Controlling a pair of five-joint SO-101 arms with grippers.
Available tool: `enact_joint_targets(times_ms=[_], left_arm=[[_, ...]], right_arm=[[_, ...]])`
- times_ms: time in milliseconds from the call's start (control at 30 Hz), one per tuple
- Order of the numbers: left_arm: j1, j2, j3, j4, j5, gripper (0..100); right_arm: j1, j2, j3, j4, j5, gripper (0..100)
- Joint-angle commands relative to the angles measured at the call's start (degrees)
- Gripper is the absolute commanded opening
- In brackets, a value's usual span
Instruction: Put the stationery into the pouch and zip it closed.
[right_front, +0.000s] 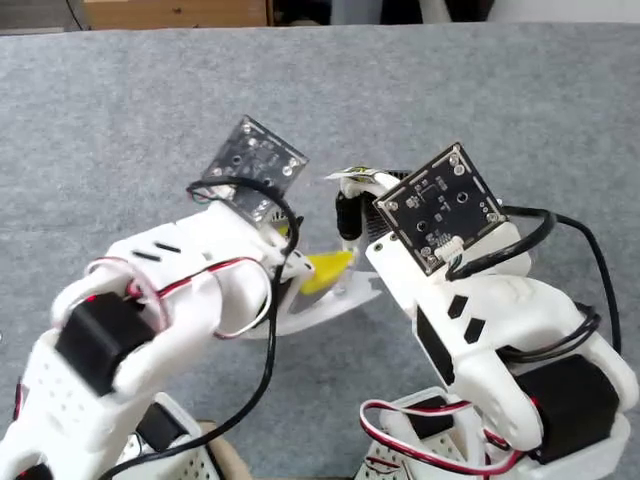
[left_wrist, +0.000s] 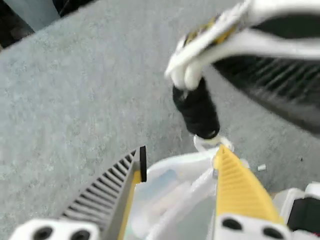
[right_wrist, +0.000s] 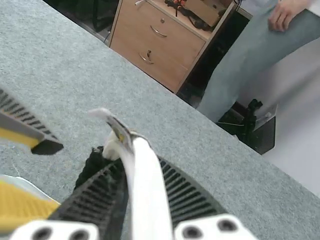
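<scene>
A grey, felt-like bench runs back to wooden drawers. The clear pouch lies on it between the arms, set between the left gripper's spread fingers. The right gripper's fingers pinch a white stationery piece, its black end hanging just above the pouch.

Bright, even indoor light, soft faint shadows

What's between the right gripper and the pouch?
A black cylindrical piece, hanging under the white item that the right gripper grips, its lower end at the mouth of the clear pouch. Left wrist view.
</scene>
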Motion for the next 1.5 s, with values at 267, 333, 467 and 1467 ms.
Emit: enact_joint_targets(times_ms=[267,333,467,1467], left_arm=[[0.4,-0.1,-5.8,3.7,3.0,25],[0.3,-0.1,-3.9,2.8,6.7,25],[0.4,-0.6,-0.6,0.7,10.1,25],[2.7,0.1,7.4,-5.4,10.5,10]], right_arm=[[0.7,1.4,-0.5,-2.2,0.5,1.2],[0.7,1.4,-0.6,-2.2,0.5,1.2],[0.7,1.4,-0.6,-2.2,0.5,1.2],[0.7,1.4,-0.6,-1.8,0.2,1.2]])
